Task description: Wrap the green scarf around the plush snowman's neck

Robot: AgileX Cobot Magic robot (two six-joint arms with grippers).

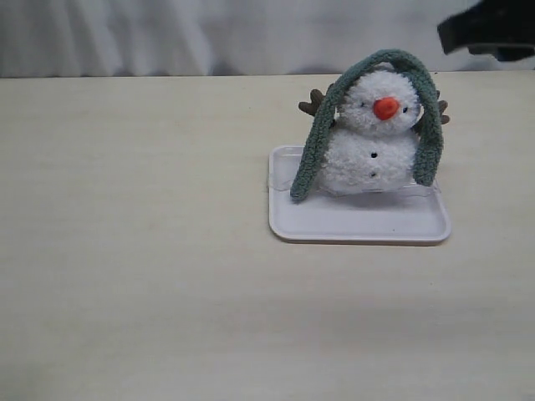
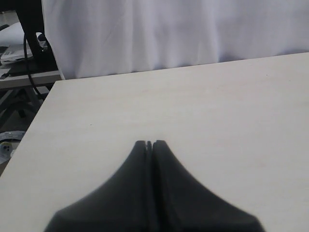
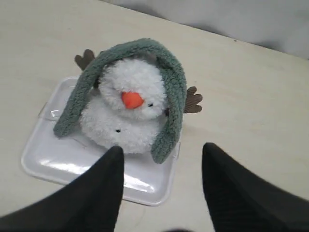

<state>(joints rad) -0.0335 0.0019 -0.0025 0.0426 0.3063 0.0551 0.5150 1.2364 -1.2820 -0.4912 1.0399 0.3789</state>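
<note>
The plush snowman (image 1: pixel 373 142) (image 3: pixel 126 113) stands upright on a white tray (image 1: pixel 359 221) (image 3: pixel 48 159). The green scarf (image 1: pixel 368 71) (image 3: pixel 140 48) lies draped over the top of its head, one end hanging down each side to about the tray; the neck is not wrapped. My right gripper (image 3: pixel 161 150) is open and empty, hovering above and in front of the snowman; in the exterior view only a dark part of that arm (image 1: pixel 489 29) shows at the top right. My left gripper (image 2: pixel 151 143) is shut on nothing over bare table, away from the snowman.
A pale tabletop (image 1: pixel 134 251) spreads around the tray. A white curtain (image 1: pixel 209 33) hangs behind the far edge. The left wrist view shows the table's corner with cables and equipment (image 2: pixel 29 48) beyond it.
</note>
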